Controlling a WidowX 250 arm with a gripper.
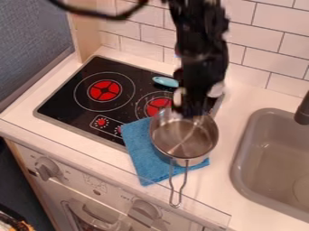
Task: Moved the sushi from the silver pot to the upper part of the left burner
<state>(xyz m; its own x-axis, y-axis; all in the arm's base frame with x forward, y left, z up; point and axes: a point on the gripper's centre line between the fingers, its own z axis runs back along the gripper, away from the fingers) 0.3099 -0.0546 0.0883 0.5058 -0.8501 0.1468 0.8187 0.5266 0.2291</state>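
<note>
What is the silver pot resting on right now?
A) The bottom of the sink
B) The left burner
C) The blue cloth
C: the silver pot sits on the blue cloth, whose edges stick out around its base.

The stove (66, 103) is black, its burners (105, 90) red with black crosses and thin pale rings around them. The pot (203, 158) is silver, the cloth (142, 155) plain blue, the oval (165, 81) light turquoise. White tiles (274, 18) carry dark joint lines; the tabletop (220, 185) is whitish, the sink (240, 155) grey-beige, the faucet (303, 113) and arm (202, 45) black.
</note>
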